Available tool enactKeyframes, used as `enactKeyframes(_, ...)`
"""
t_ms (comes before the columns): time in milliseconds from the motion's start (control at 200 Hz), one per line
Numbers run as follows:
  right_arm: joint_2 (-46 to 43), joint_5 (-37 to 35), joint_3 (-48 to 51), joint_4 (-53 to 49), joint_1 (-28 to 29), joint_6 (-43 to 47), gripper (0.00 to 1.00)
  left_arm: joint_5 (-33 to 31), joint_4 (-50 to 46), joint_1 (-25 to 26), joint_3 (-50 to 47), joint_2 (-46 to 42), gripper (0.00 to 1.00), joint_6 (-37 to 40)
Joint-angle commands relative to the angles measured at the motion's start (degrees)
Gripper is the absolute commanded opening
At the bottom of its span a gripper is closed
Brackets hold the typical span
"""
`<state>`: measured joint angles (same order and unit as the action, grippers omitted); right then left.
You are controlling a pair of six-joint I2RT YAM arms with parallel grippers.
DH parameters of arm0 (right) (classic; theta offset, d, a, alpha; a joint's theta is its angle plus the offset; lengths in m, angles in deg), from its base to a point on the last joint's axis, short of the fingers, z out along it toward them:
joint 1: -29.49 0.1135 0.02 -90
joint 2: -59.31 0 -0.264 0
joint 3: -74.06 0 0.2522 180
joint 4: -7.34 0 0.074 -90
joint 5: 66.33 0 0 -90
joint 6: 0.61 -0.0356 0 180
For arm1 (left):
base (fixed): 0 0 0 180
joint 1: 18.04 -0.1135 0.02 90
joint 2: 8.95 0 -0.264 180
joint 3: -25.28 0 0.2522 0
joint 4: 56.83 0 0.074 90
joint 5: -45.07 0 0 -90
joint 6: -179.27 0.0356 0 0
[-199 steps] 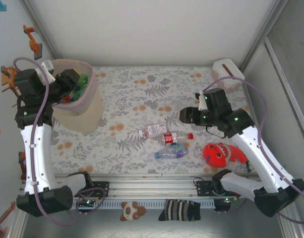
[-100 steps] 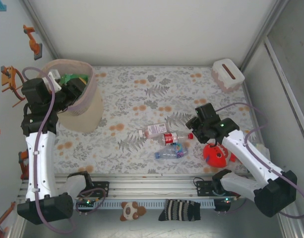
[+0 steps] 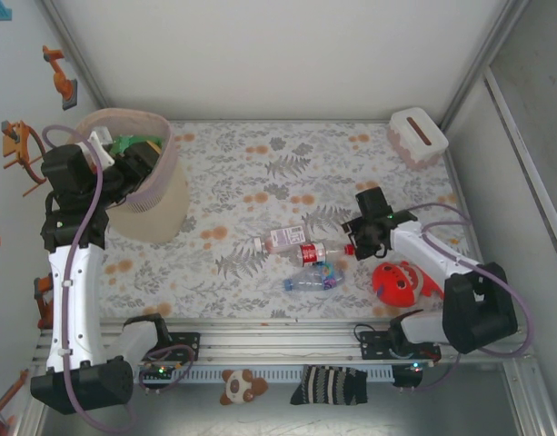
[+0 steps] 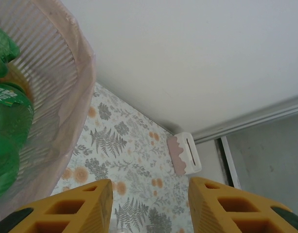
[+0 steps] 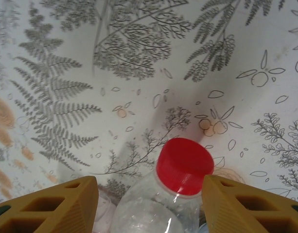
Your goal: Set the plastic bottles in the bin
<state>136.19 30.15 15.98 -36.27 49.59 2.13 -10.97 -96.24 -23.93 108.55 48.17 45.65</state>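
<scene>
Three plastic bottles lie mid-table: a pink-labelled one (image 3: 283, 239), a clear one with a red label and red cap (image 3: 319, 251), and a blue-labelled one (image 3: 310, 280). My right gripper (image 3: 355, 238) is low at the red cap. In the right wrist view the red-capped bottle (image 5: 184, 165) sits between the open fingers (image 5: 73, 204) of my right gripper (image 5: 149, 194), with a gap on the left side only. The pale-pink bin (image 3: 155, 195) stands at the far left with green bottles (image 3: 128, 145) inside. My left gripper (image 3: 137, 162) hangs at its rim, open and empty (image 4: 149, 194), beside the bin wall (image 4: 56, 97).
A red round toy (image 3: 396, 282) lies just right of the bottles, under my right arm. The white-pink tissue box (image 3: 416, 136) stands at the back right (image 4: 184, 154). A plush and a striped sock lie on the front rail.
My right arm has swung down and left to the red-capped bottle, its jaws narrowing around the neck. My left gripper has drawn back slightly from over the bin.
</scene>
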Motion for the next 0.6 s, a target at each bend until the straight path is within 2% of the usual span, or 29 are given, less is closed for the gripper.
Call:
enactKeyframes(0,0.7,1.5,2.0,3.2,-0.8,-3.3,0.58,0.9,1.6,0.5,-0.5,-0.6,0.45,-0.7)
enactKeyframes(225,3.6,3.1,4.3,7.7,-2.7,-4.3,0.56,0.6,1.8,1.5,-0.2,-0.3,0.44,-1.1)
enactKeyframes(596,8.2,6.4,6.2,14.3,-4.5,-6.5,0.47,-0.3,1.9,2.7,0.9,-0.1,0.44,-1.2)
